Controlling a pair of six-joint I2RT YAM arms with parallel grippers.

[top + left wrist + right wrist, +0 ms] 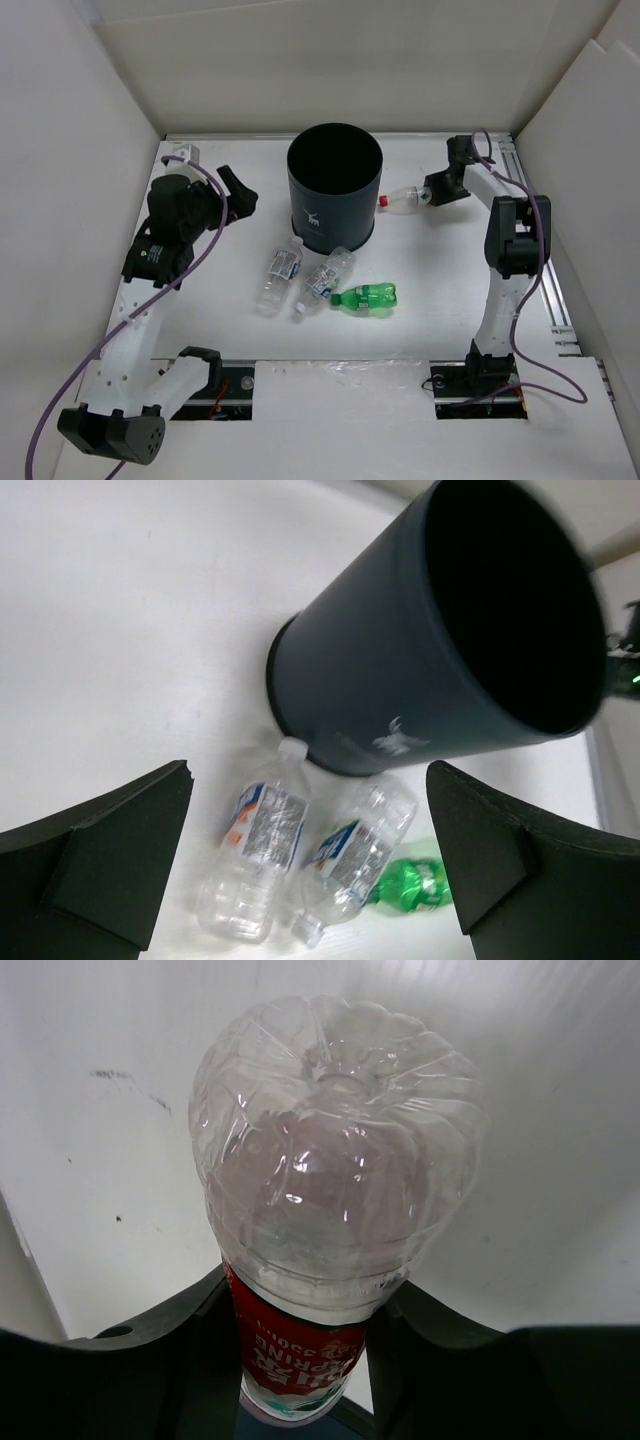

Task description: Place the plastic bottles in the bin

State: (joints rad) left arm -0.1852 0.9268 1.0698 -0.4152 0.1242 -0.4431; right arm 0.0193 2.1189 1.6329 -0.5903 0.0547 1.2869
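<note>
Plainly, the clear plastic bottle with the red label [405, 199] lies sideways in the right gripper [432, 192], clamped at its label, with the red cap pointing left at the tall navy-black cylindrical bin [335, 215], just beside its wall. The left gripper [238, 193] hangs wide and empty at the bin's left. Two clear blue-labelled bottles [280, 275] and a green one [367, 297] lie on the white table [450, 300] before the bin — white walls [60, 150] close round.

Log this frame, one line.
right gripper: shut on red-label bottle, beside bin | left gripper: open, empty | table: green bottle, two blue-label bottles
</note>
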